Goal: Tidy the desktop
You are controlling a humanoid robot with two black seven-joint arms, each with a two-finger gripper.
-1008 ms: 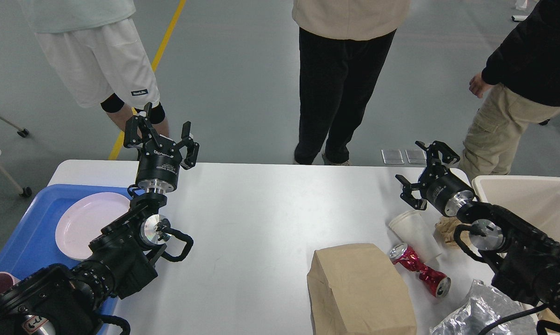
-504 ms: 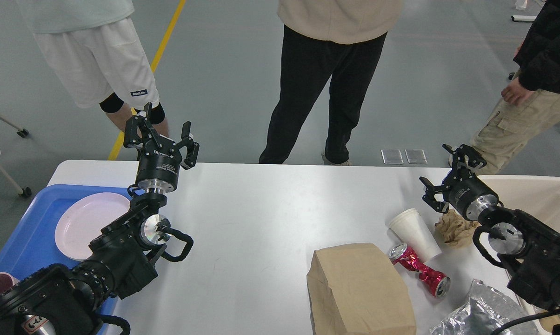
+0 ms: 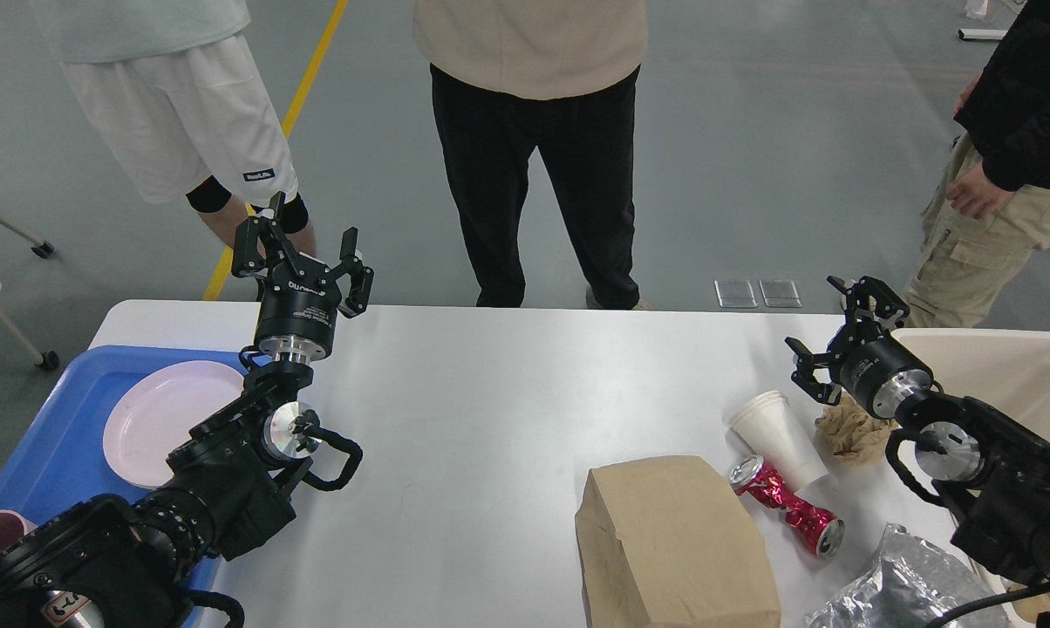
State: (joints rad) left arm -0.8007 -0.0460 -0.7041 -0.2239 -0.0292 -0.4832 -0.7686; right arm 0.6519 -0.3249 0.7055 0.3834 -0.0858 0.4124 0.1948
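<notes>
Large white rectangular desktop untidied: brown paper bag, crushed red can, white paper cup remain near right; left gripper, right gripper both spread wide, empty.

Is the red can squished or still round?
Squished. The red can lies on its side on the desktop, pinched in at its middle, beside the white cup.

A pink plate is lying in a blue tray. A paper bag, a crushed red can, a white cup and crumpled brown paper are lying together. Three people are standing behind.
</notes>
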